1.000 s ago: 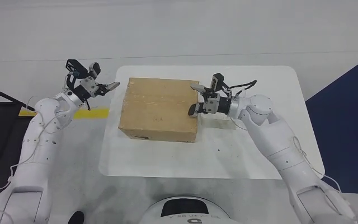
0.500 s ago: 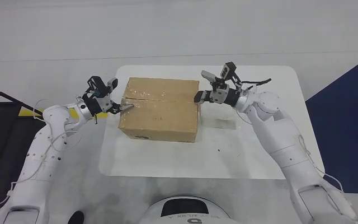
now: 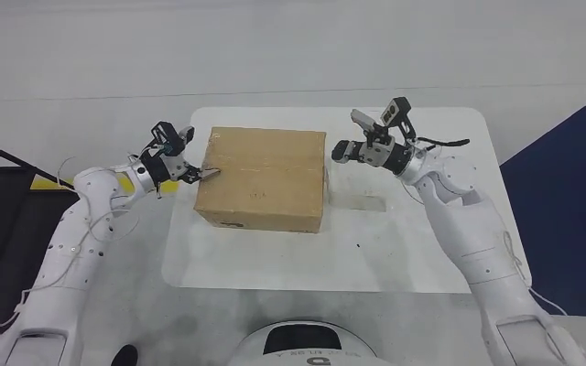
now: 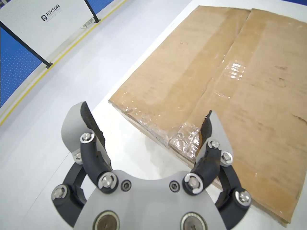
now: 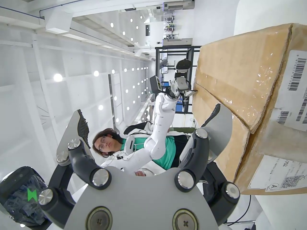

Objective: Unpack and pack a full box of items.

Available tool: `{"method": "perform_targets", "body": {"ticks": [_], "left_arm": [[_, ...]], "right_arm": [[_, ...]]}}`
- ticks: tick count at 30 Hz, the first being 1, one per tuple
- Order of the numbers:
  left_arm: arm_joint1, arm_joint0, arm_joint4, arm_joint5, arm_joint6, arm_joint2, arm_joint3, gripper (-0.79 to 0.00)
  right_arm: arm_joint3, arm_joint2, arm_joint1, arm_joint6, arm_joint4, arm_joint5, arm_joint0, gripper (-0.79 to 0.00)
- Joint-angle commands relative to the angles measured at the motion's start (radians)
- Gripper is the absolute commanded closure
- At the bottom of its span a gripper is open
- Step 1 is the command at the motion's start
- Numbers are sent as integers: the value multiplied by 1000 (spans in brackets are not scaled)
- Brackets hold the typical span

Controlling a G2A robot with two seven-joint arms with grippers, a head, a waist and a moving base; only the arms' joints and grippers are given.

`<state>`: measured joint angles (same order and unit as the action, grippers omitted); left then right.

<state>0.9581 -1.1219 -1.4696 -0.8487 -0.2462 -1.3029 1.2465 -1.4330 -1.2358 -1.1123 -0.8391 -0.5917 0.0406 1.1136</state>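
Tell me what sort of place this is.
Probably a factory-style test hall: blue pegboard partitions, a yellow floor line, and rows of ceiling lamps high overhead.

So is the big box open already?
No, the cardboard box has both top flaps lying flat, with clear tape over their seam.

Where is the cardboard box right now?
Top view: the box sits on the white table, left hand at its left edge, right hand just beyond its right edge.
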Motion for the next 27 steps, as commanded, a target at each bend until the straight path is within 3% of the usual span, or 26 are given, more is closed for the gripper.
{"method": "perform_targets", "body": {"ticks": [1,3,6,15,18,21,27], "left_arm": [[2,5,7,3,6,7,2,-785],[3,7,13,8,12,11,1,-785],[6,8,18,14,24,21,1,-785],[6,8,19,15,28,23,1,-785],[6,8,19,15,28,23,1,-785],[6,8,19,15,28,23,1,-785],[6,8,19,15,28,23,1,-785]], "right_arm": [[-63,-20,18,108,324,13,37,-785],[-171,-34,34,180,553,-23,105,-785],[-295,-86,52,262,730,-58,216,-785],[-313,-95,56,279,789,-79,233,-785],[-381,-4,66,261,1204,-148,229,-785],[-427,59,78,171,1515,-144,245,-785],[-479,84,85,114,1769,-206,294,-785]]}}
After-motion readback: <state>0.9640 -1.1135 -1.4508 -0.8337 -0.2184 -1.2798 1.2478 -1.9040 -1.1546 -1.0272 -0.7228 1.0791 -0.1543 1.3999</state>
